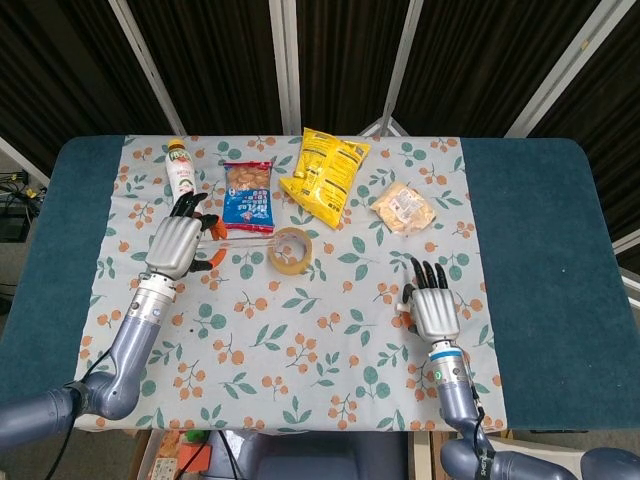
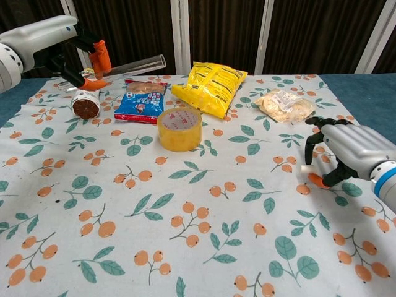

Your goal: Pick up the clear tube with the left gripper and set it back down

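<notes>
Tape roll [image 2: 179,128] before snack bags [image 2: 210,86], bottle [image 1: 181,168] left.

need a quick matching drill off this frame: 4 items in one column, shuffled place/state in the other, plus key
Items
1. clear tube
2. tape roll
3. yellow bag
4. right hand

Descriptions
A. lies flat at the far middle of the cloth
B. held off the table by the left hand
C. closing on a small object, fingers curled down near the cloth's right side
D. stands on the cloth in front of the blue snack pack

Pairs: 1-B, 2-D, 3-A, 4-C
</notes>
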Tool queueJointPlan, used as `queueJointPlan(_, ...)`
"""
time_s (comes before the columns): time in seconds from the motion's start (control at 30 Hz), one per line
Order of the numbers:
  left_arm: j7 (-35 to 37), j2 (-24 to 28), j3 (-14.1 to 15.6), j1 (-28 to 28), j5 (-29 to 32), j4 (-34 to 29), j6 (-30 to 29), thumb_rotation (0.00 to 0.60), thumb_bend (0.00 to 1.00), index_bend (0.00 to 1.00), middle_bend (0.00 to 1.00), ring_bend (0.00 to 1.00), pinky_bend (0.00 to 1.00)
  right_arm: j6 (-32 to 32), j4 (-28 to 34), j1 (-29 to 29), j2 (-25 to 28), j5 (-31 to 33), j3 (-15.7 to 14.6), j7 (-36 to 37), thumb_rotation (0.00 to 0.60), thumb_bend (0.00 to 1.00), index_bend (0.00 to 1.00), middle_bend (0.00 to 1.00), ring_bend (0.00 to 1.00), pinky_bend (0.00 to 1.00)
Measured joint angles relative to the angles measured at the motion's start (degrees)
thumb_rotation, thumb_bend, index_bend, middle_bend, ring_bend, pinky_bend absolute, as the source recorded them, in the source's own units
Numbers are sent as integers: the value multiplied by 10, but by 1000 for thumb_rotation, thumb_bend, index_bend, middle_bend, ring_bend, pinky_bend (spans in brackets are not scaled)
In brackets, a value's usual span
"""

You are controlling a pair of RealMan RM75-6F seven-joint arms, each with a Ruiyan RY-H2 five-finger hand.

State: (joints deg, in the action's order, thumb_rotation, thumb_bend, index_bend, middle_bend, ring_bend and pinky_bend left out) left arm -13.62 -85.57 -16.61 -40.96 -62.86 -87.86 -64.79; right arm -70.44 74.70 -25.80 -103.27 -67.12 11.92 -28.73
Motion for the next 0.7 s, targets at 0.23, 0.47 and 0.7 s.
queueJointPlan(0.23, 0, -12, -5, -7, -6, 0, -4, 600, 566, 710, 531, 106, 0, -13, 27, -13, 28, -20, 28, 14, 600, 436, 597, 86, 0, 0)
queueJointPlan(0.47, 11, -39, -12, -12, -7, 7, -13, 600, 565, 710, 531, 106, 0, -25, 41, -39, 66, -57, 56, 28, 600, 436, 597, 86, 0, 0)
queueJointPlan(0.7, 39, -86, -21, -18, -9, 32, -25, 600, 569, 721, 545, 140, 0, -26, 38, -66, 101, -93, 73, 42, 600, 436, 597, 86, 0, 0)
